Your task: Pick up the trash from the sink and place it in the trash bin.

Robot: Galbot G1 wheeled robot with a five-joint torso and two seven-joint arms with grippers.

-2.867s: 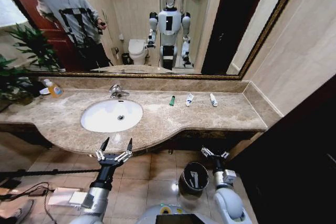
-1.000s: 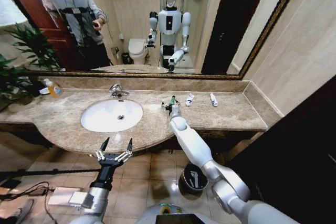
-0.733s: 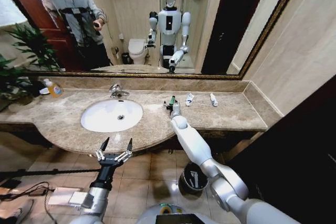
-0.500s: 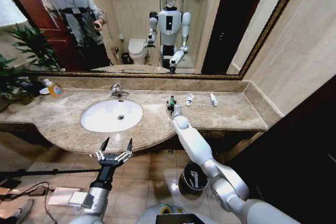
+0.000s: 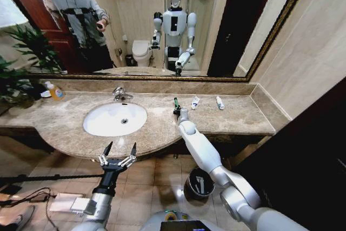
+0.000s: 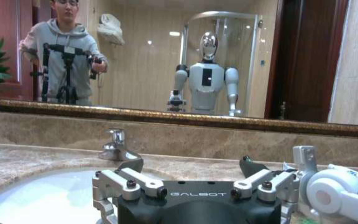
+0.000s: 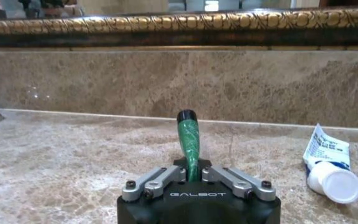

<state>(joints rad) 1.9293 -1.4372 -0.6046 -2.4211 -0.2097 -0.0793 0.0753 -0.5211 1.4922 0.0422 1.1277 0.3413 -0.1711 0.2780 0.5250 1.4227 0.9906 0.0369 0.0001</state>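
Left gripper (image 5: 118, 152) hung spread wide and empty below the front rim of the white oval basin (image 5: 114, 119). Right of the basin, right gripper (image 7: 195, 176) stood clamped on the short dark-green tube (image 7: 188, 140), tube still on the beige marble countertop (image 5: 238, 114). White tube (image 7: 328, 161) lay beside it.

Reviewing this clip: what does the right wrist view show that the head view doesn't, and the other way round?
Right wrist view alone: the right gripper seen close, its fingers shut on the green tube, which sticks up tilted on the marble countertop, and the print on the white tube lying beside it.
Head view alone: the sink with its tap, the trash bin on the floor, the left gripper open below the counter edge, a second white tube and a white-capped orange bottle.
Both: the green tube, the nearer white tube, the countertop and the mirror frame.
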